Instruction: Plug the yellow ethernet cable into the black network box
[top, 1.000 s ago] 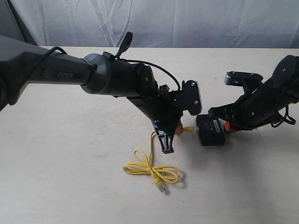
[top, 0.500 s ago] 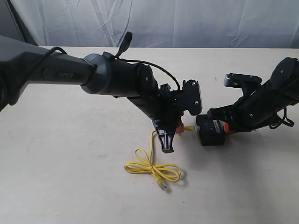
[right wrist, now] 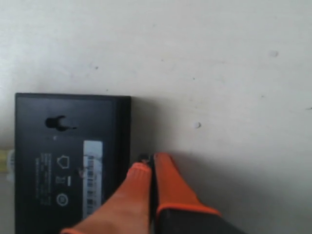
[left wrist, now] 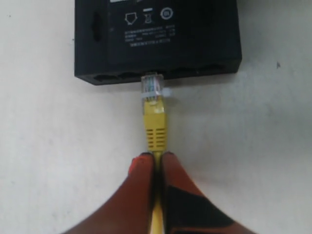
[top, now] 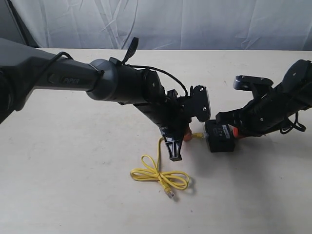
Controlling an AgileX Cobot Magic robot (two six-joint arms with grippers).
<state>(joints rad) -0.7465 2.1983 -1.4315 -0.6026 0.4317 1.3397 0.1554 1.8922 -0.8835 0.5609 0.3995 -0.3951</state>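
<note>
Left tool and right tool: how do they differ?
The left tool is shut on the yellow ethernet cable; the right tool is shut empty. The left tool faces the black network box's port side; the right tool, the opposite side. Both are orange-tipped.

You see a black network box (left wrist: 195, 44) of smooth, matt plastic. The yellow ethernet cable (top: 155, 174) has a ribbed rubbery boot (left wrist: 155, 127) and a clear glossy plastic plug (left wrist: 152, 87). The table (left wrist: 48, 146) looks smooth, matt, cream.
</note>
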